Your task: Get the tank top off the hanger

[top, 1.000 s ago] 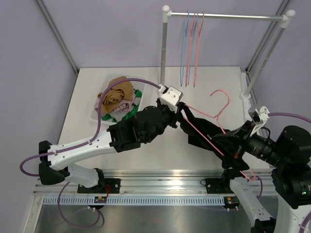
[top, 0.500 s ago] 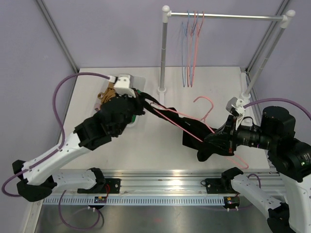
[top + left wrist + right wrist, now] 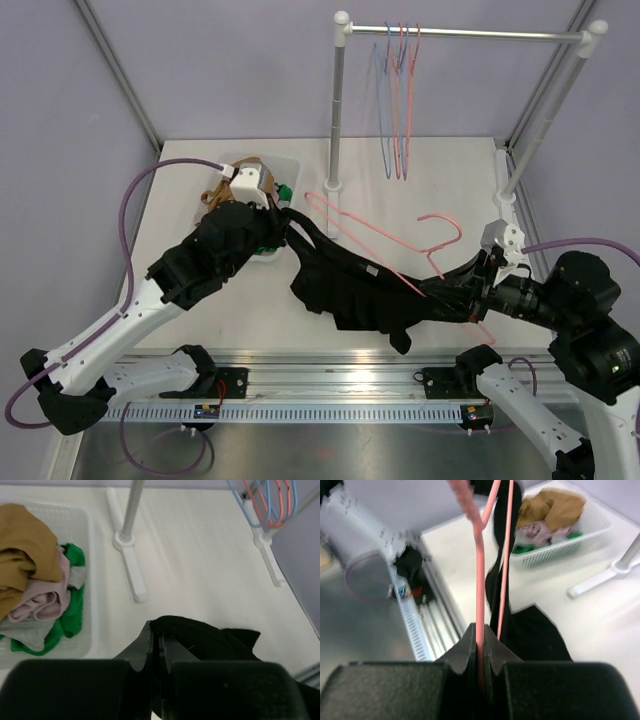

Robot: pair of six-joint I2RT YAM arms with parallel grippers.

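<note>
The left tool [image 3: 156, 641] is pressed together on an edge of the black fabric tank top [image 3: 350, 295], at centre left of the overhead view, just beside the white mesh basket [image 3: 560, 545] of bundled clothes. From there the garment stretches down toward lower centre over the white counter [image 3: 440, 170]. A strap runs along the thin pink wire hanger [image 3: 479, 580]. The right tool [image 3: 481, 642] pinches that hanger's wire at lower right, and the hook curls just above it in the overhead view.
</note>
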